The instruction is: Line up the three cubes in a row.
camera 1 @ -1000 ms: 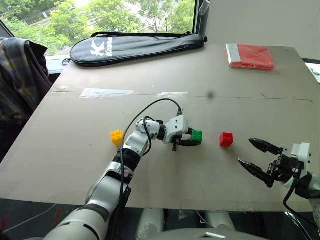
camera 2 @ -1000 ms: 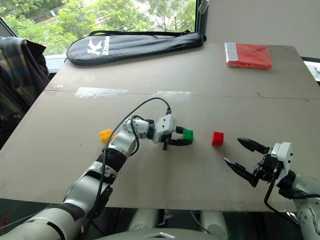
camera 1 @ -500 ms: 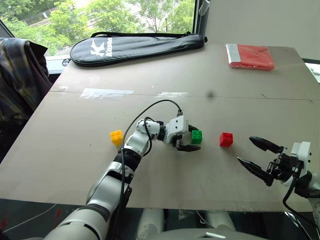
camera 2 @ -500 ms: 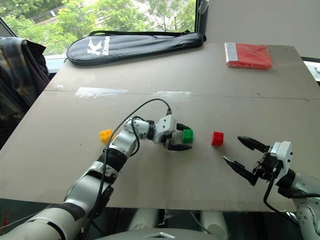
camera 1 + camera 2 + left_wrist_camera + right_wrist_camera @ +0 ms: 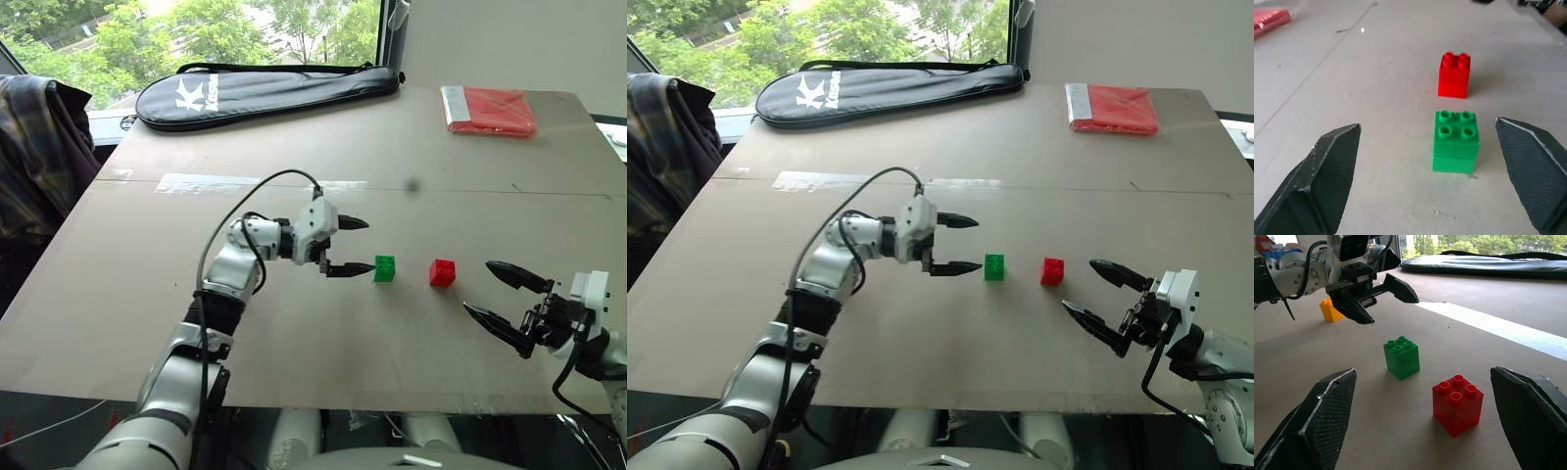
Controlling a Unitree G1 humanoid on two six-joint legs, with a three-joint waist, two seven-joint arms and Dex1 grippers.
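The green cube (image 5: 385,268) and the red cube (image 5: 443,273) stand side by side on the table, a small gap between them. Farther left, behind my left arm, the yellow cube (image 5: 1331,309) sits on the table. My left gripper (image 5: 349,245) hovers open just left of the green cube, above the table and clear of it; the left wrist view has the green cube (image 5: 1456,142) ahead between the spread fingers (image 5: 1327,181). My right gripper (image 5: 480,287) is open and empty, right of the red cube and nearer the front edge.
A long black racket bag (image 5: 265,90) lies along the table's far edge, with a flat red packet (image 5: 490,110) at the far right corner. A plaid garment (image 5: 39,147) hangs beside the table's left side. A strip of tape (image 5: 206,183) marks the tabletop seam.
My left gripper opened, let go of the green cube and drew back leftward and upward. The green cube stays where it was set. The right gripper has not moved.
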